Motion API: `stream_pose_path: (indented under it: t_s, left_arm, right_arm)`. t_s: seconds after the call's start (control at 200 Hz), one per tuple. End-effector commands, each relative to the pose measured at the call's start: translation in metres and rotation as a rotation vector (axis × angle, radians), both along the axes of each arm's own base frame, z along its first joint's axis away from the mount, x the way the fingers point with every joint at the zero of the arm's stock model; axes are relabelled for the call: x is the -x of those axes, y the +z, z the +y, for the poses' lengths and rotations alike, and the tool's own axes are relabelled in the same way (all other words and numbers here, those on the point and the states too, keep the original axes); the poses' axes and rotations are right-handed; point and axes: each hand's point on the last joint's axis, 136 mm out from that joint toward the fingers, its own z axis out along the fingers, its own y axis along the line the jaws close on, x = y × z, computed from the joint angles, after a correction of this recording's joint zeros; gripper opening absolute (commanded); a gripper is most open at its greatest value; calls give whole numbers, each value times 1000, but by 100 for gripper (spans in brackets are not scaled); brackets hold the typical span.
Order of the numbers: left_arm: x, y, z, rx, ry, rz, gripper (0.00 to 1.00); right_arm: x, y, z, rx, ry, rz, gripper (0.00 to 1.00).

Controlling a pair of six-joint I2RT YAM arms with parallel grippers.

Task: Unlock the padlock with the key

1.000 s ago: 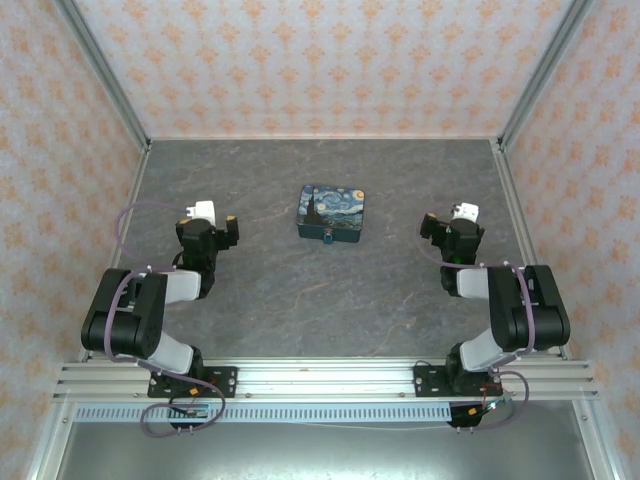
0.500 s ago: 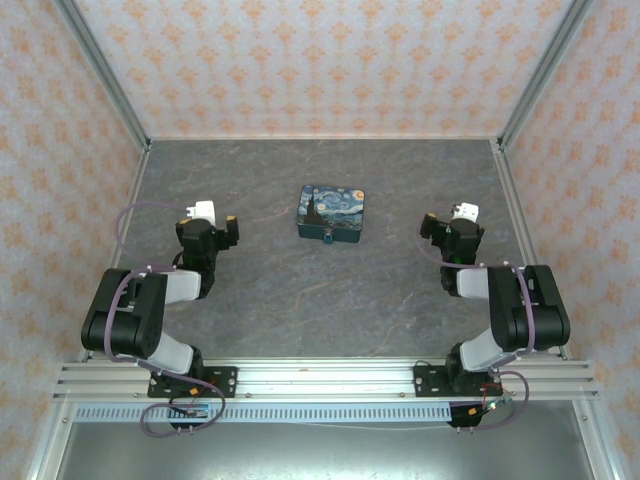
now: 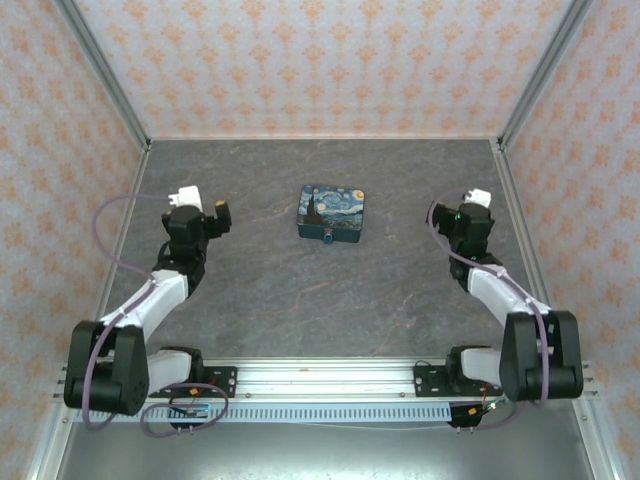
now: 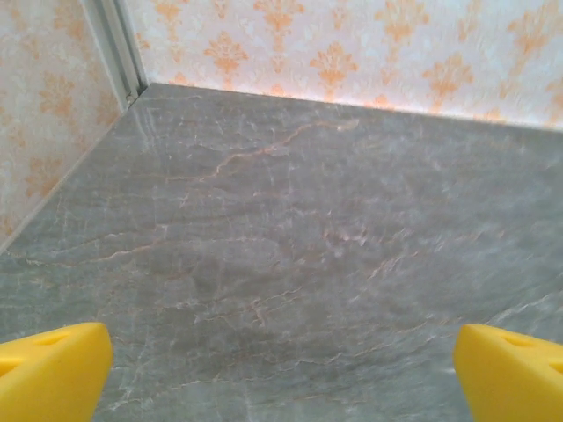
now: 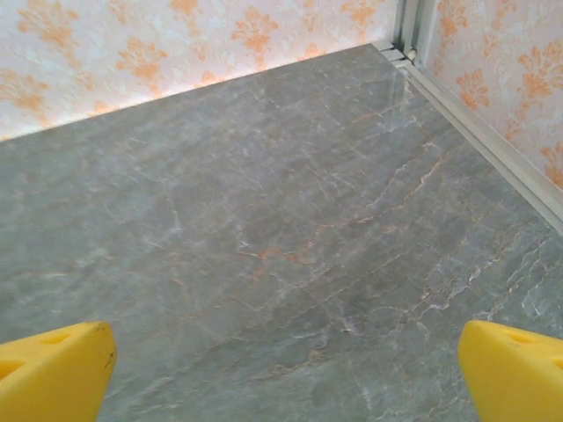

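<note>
The padlock is a tiny blue-teal lock at the near edge of a dark-blue swirl-painted tin in the middle of the table. The key is out of view. My left gripper hangs to the left of the tin, well apart from it. My right gripper hangs to the right of the tin, also apart. In the left wrist view the left gripper is open, its yellow fingertips spread wide over bare table. The right gripper is open too, yellow fingertips wide, nothing between them.
The grey marbled table is walled by orange-patterned panels with metal corner posts. An aluminium rail carrying both arm bases runs along the near edge.
Both arms have unfolded and stretched out. The left gripper shifted slightly left and farther away, the right gripper slightly right and farther away. Both stay open.
</note>
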Motion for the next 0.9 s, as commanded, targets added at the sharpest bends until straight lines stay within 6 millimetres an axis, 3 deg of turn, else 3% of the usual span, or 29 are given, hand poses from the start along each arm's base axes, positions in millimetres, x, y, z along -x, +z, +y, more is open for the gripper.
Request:
stream_pose_path:
  t_s: [0.0,0.08,0.265,0.4,0.596,0.716,0.896]
  left_arm:
    - [22,-15,-11,187,32,178,100]
    - [26,-16,-30,310,-11,225,100]
    - [38,-20,-84,488,-146,270,98]
    - [46,-17,-123,575,-256,291,94]
    - [56,-11,-147,699,-293,255,93]
    - [62,-12,-151,724,-299,219,92]
    - [64,-5,-155,722,-318,230,91]
  right_arm:
    - [31,-15,22,-86,41,212,99]
    - [48,-21,38,-134,68,305,100]
    - [82,-46,77,-281,135,486,88]
    - [109,-63,85,-281,129,627,81]
    - [136,-80,95,-251,137,755,77]
    - [135,-94,94,-210,128,789,72]
    - [129,-99,72,-96,26,813,72]
